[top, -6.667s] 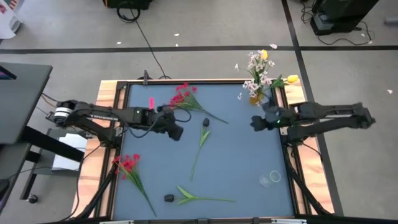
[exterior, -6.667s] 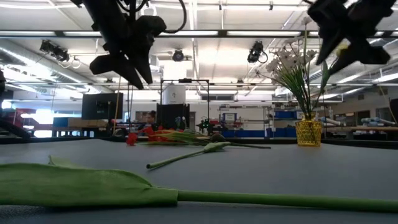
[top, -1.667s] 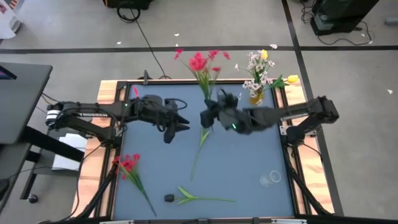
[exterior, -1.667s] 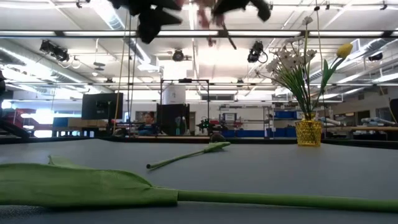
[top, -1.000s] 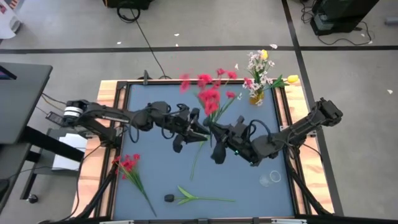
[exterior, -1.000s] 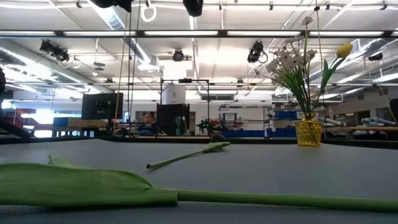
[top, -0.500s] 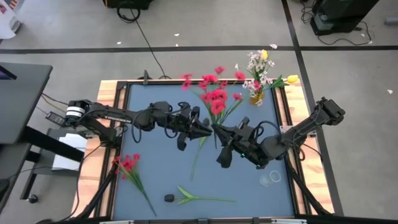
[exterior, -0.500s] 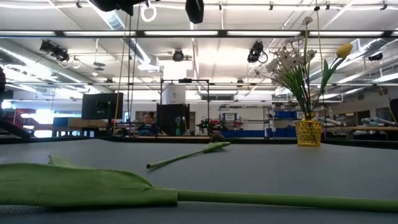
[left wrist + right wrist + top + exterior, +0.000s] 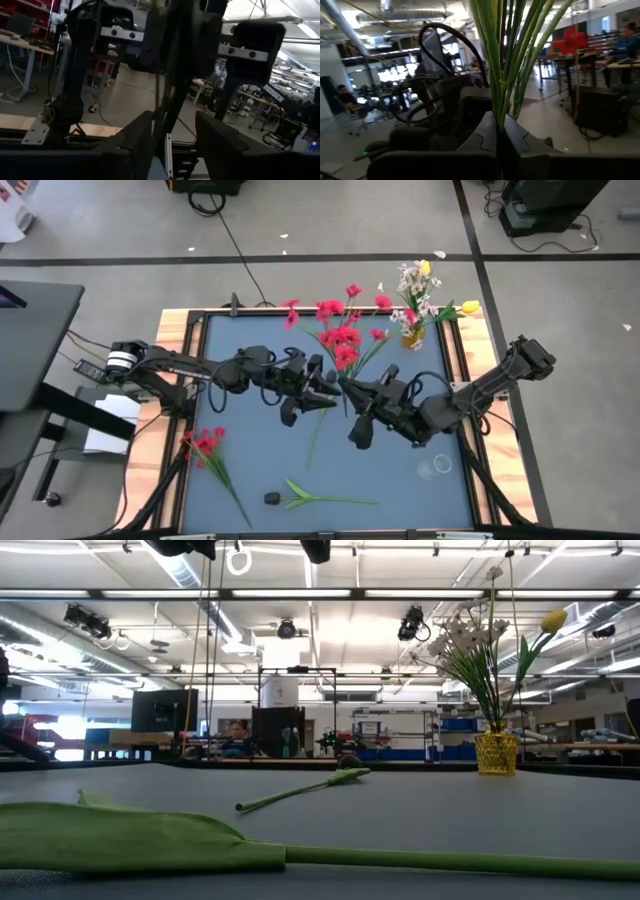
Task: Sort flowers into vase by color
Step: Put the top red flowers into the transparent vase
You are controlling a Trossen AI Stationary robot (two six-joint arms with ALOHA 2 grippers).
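Observation:
A bunch of red flowers (image 9: 340,332) stands high over the middle of the table. Its green stems (image 9: 502,70) rise from my right gripper (image 9: 350,393), which is shut on them. My left gripper (image 9: 328,390) is open right beside it, over the table's middle, with the stems' lower part (image 9: 164,95) rising in front of its gap. A yellow vase (image 9: 411,337) at the far right holds white sprays and yellow tulips. On the table lie a second red bunch (image 9: 206,444) and two dark-headed buds (image 9: 330,378) (image 9: 272,498). My right gripper pinches the bundle of green stems between its two fingers. The fingers come level from the table's right side and lie across the stems. The bunch stands roughly upright above the fingers, blossoms on top, lifted clear of the table.
A clear glass object (image 9: 435,467) lies near the right edge. In the low view a long leaf and stem (image 9: 150,840) lie close to the near edge, and a stemmed bud (image 9: 305,790) lies mid-table. The vase (image 9: 495,752) stands at the far right corner.
My left gripper has edged toward the table's right, closer to my right gripper and the stems. My right gripper has taken hold of the red bunch, which lay on the table, and lifted it upright.

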